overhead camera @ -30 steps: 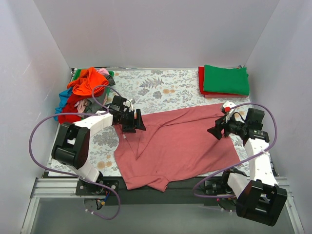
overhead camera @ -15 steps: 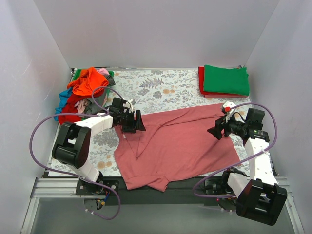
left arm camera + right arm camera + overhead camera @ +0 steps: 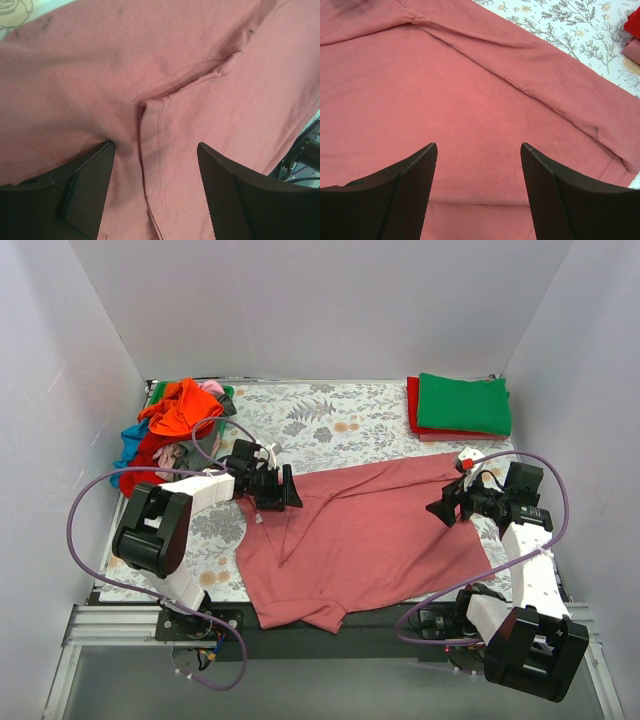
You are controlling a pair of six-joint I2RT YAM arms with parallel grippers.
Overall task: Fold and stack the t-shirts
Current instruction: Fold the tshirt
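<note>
The rose tee (image 3: 360,540) lay spread on the near half of the cloth (image 3: 320,425), its near edge at the table's front and one near corner folded over.

The right gripper (image 3: 443,509) hung over the tee's right side. In its wrist view the jaws stood apart with nothing between them, and flat rose fabric and a long crease lay below.

The left gripper (image 3: 285,492) sat low at the tee's far-left edge. Its jaws were also spread and gripping nothing. In its wrist view the fingers (image 3: 90,185) flanked a stitched hem that was folded back on itself. Whether they touched the fabric could not be told.

At the far left lay a loose pile (image 3: 165,435) of tees, an orange tee (image 3: 180,408) on top. At the far right a folded green tee (image 3: 463,403) rested on a folded red tee (image 3: 412,405).
</note>
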